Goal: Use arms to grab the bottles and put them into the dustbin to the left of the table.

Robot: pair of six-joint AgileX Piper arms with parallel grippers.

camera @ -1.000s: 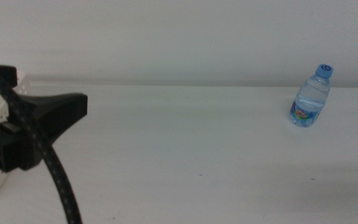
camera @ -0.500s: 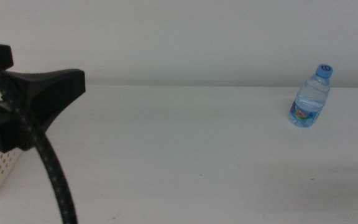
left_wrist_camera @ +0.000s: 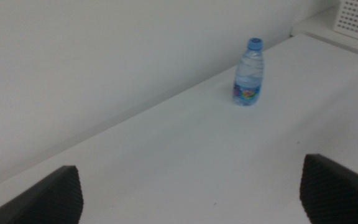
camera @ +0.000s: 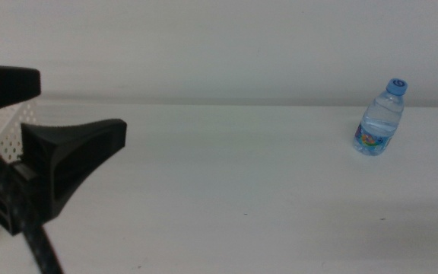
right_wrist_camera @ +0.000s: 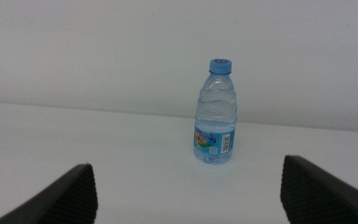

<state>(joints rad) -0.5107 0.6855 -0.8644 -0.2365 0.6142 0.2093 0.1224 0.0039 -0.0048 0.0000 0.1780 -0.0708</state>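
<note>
Water bottle (right_wrist_camera: 216, 112) upright on table (camera: 226, 183), light, thin-walled, slick; grip mid-body. Right gripper (right_wrist_camera: 188, 186) jaws spread wide, empty; left gripper (left_wrist_camera: 191, 196) likewise.

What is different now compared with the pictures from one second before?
The left gripper, black, with open jaws, shifted a little toward the table's middle beside the white perforated plastic dustbin. It holds nothing. The small clear blue-capped water bottle stayed upright at the far right.
</note>
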